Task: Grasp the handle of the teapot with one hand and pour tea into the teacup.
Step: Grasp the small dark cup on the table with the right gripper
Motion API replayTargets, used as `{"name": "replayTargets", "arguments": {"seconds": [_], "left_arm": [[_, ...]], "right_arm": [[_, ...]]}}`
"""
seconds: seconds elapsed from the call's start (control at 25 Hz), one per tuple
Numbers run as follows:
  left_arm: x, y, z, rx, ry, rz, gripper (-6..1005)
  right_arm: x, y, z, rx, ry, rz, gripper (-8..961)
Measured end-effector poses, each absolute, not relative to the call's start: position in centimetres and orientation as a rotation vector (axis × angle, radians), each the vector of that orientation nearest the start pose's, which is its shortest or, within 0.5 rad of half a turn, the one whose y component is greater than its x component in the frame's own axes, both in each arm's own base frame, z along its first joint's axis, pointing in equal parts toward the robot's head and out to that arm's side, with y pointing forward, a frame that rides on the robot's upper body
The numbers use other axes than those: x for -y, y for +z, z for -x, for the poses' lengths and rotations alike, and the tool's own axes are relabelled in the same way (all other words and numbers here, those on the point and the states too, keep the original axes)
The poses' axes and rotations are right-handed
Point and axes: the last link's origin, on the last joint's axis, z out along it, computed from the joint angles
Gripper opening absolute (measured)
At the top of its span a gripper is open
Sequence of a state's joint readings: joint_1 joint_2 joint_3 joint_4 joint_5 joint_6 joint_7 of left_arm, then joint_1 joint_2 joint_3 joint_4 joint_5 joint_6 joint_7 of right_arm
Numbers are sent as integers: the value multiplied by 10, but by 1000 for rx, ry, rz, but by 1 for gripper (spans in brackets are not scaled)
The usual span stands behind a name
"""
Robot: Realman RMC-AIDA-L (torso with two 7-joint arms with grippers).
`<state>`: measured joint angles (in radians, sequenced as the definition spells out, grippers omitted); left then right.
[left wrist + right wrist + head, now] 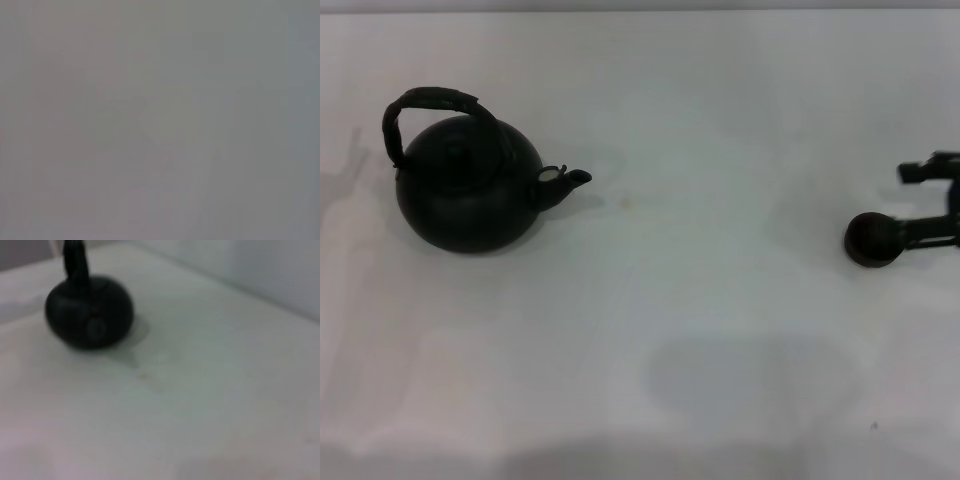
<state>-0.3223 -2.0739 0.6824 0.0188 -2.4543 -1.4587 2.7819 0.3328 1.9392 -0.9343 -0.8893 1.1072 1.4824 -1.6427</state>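
Note:
The teapot is a large round black pot standing upright at the left of the white table, spout pointing right. Its arched handle rises over the lid and nothing holds it. The pot also shows far off in the right wrist view. The teacup is a tiny dark round cup at the far right. My right gripper reaches in from the right edge and is near the cup's right side. The left gripper is out of view, and the left wrist view shows only plain grey.
A faint stain marks the table right of the spout. Bare white table lies between the pot and the cup. The table's far edge runs along the top of the head view.

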Motion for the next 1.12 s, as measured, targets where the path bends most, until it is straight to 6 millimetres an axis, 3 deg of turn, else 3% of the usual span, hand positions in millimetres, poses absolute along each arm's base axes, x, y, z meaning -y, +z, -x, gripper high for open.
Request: {"name": "replayTargets", "arguments": {"seconds": [0.36, 1.12], "left_arm": [[-272, 38, 370, 536, -817, 1394, 875], [-269, 39, 371, 535, -820, 1388, 875]], "right_arm": [[-320, 28, -309, -624, -24, 2819, 871], [-321, 36, -313, -639, -145, 2816, 870]]}}
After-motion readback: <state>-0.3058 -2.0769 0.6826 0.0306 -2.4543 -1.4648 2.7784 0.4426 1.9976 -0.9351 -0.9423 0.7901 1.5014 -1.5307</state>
